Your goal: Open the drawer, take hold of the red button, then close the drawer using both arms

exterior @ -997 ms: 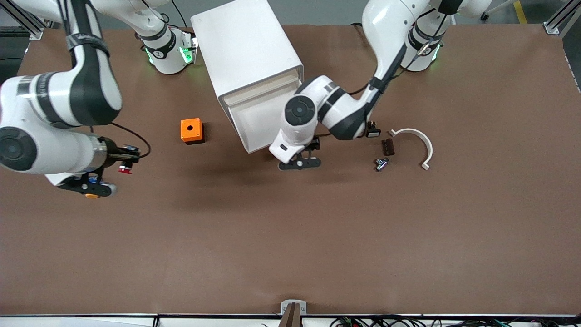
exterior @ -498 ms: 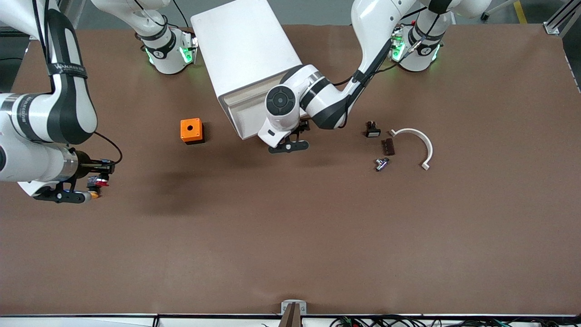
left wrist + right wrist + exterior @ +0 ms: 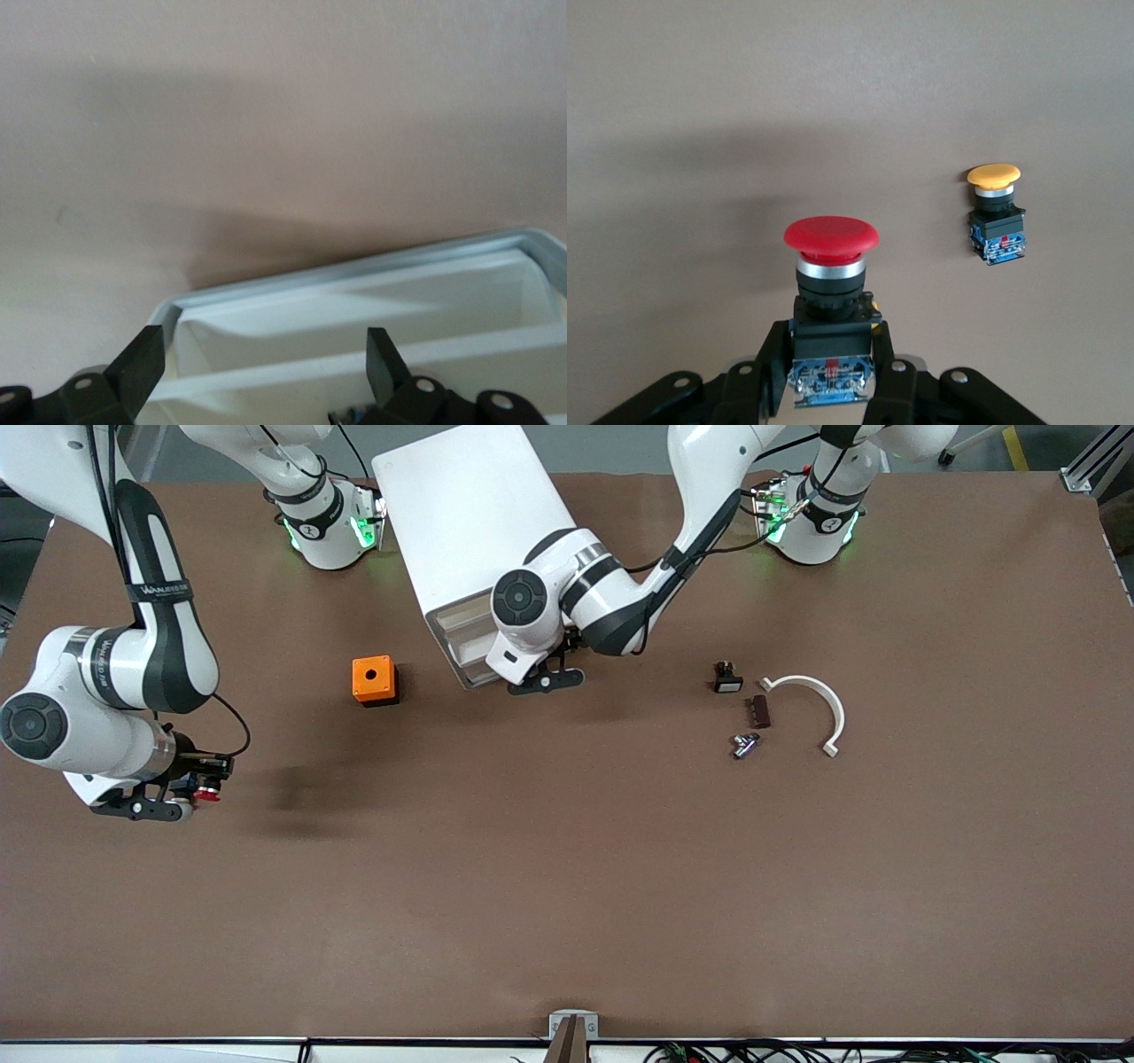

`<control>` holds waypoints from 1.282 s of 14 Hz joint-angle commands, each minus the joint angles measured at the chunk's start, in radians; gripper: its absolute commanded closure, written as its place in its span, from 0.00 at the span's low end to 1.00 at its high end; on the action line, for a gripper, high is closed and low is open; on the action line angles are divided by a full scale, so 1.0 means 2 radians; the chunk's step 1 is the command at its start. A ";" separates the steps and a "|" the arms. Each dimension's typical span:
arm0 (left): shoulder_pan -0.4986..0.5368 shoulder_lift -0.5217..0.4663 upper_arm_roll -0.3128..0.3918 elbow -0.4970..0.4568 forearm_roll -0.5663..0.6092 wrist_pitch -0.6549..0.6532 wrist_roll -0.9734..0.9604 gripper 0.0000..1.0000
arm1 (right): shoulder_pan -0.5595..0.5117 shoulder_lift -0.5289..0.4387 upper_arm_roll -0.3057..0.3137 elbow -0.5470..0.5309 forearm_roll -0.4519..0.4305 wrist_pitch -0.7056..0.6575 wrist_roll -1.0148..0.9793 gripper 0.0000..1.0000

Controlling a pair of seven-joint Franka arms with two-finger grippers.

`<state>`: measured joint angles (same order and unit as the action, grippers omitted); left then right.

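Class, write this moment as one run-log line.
right gripper: shut on red button, over table near right arm's end | left gripper: open, at drawer front | drawer: partly open

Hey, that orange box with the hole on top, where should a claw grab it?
Probably by two opposite flat side walls of the orange box, coming down from above: it sits squarely, hole up, apart from other things. The left claw is open at the drawer front; the right claw holds the red button.
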<state>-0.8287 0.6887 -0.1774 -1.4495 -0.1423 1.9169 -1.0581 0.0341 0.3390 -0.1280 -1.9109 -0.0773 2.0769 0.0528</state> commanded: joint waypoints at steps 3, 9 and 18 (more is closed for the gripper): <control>-0.015 0.007 0.001 -0.001 -0.009 -0.006 -0.009 0.00 | -0.022 0.019 0.010 -0.017 -0.012 0.054 -0.034 0.86; -0.020 0.010 0.001 -0.006 -0.009 -0.006 -0.010 0.00 | -0.042 0.048 0.009 -0.033 -0.012 0.095 -0.072 0.86; 0.001 -0.006 0.026 0.008 0.000 -0.007 -0.004 0.00 | -0.047 0.077 0.008 -0.060 -0.012 0.151 -0.071 0.79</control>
<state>-0.8567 0.6913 -0.1511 -1.4481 -0.1505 1.9170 -1.0651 -0.0389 0.5043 -0.1275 -2.0055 -0.0811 2.3508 -0.0844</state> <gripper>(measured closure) 0.000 0.590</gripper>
